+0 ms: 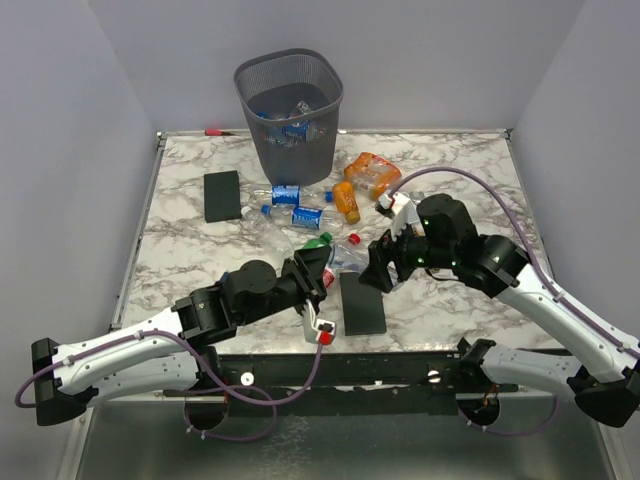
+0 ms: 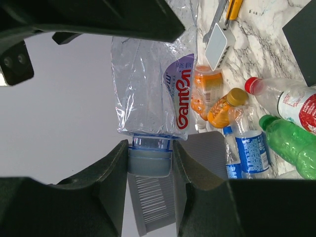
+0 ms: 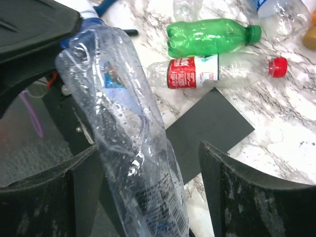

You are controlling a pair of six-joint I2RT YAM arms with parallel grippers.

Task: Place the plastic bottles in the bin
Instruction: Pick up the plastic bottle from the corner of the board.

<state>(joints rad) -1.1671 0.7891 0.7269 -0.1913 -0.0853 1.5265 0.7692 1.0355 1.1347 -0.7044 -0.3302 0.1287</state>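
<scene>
A crumpled clear plastic bottle [image 2: 148, 84] hangs in the air over the front of the table, and my left gripper [image 2: 149, 163] is shut on its cap. My right gripper [image 3: 148, 192] stands open around the same bottle's body [image 3: 128, 138]: the left finger touches it, and a gap shows on the right. From above, both grippers [image 1: 318, 262] [image 1: 385, 262] meet at mid-table. Green [image 3: 207, 37], red-labelled [image 3: 207, 71], blue-labelled [image 1: 285, 195] and orange [image 1: 346, 200] bottles lie on the marble. The wire-mesh bin [image 1: 290, 100] stands at the back with bottles inside.
One flat black slab [image 1: 362, 302] lies right under the grippers, another [image 1: 222, 196] left of the bin. A white box [image 1: 400, 205] rests by the orange bottles. Grey walls close in the table on three sides.
</scene>
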